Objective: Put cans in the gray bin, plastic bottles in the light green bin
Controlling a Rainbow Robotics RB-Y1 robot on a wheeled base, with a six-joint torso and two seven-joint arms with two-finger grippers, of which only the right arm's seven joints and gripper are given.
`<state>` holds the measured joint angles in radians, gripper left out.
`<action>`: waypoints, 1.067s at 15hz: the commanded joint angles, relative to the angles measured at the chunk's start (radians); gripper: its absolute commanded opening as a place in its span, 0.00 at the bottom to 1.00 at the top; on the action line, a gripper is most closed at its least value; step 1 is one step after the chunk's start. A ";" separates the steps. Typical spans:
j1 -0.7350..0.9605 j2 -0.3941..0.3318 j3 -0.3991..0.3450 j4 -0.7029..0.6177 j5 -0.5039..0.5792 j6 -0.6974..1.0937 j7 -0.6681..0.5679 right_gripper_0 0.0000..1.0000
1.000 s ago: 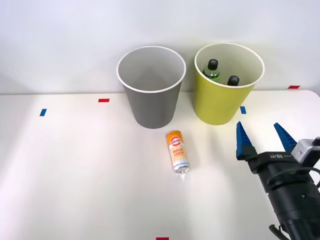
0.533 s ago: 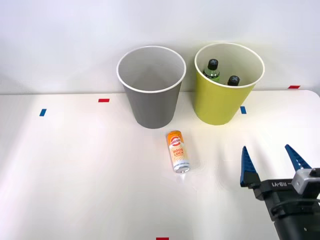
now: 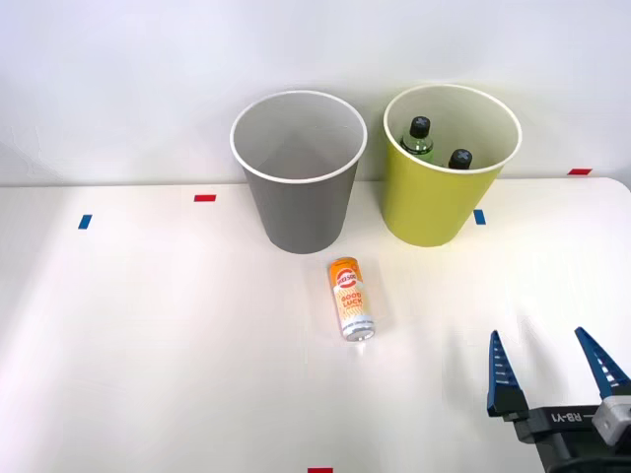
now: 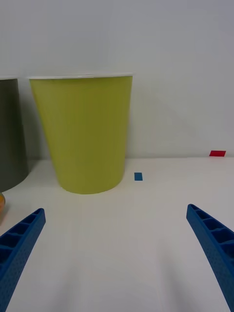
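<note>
An orange-and-white can point(image 3: 350, 299) lies on its side on the white table, just in front of the gray bin point(image 3: 298, 173). To the right of that bin stands the light green bin point(image 3: 451, 166), also seen close up as the light green bin point(image 4: 83, 132); two plastic bottles point(image 3: 418, 136) point(image 3: 459, 159) with black caps stand inside it. My right gripper point(image 3: 555, 367) is low at the front right, open and empty, well to the right of the can. An orange sliver of the can point(image 4: 2, 204) shows at the wrist view's edge, beside the gray bin point(image 4: 10, 132).
Small red tape marks point(image 3: 204, 198) and blue tape marks point(image 3: 85, 222) dot the table. A blue mark point(image 4: 138, 176) lies by the green bin's base. A white wall rises right behind the bins. Wide bare table lies to the left.
My right gripper has drawn back toward the front edge and a little right, away from the bins, staying open. The can, bottles and bins have not moved.
</note>
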<state>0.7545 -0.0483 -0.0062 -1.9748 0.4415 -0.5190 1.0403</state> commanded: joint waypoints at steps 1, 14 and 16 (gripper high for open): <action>0.051 -0.002 0.015 0.011 -0.107 -0.015 0.271 1.00; 0.077 -0.274 0.308 0.011 -0.256 -0.026 0.494 1.00; 0.077 -0.266 0.324 0.011 -0.256 -0.024 0.507 1.00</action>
<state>0.8319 -0.3188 0.3098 -1.9635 0.1857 -0.5442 1.5400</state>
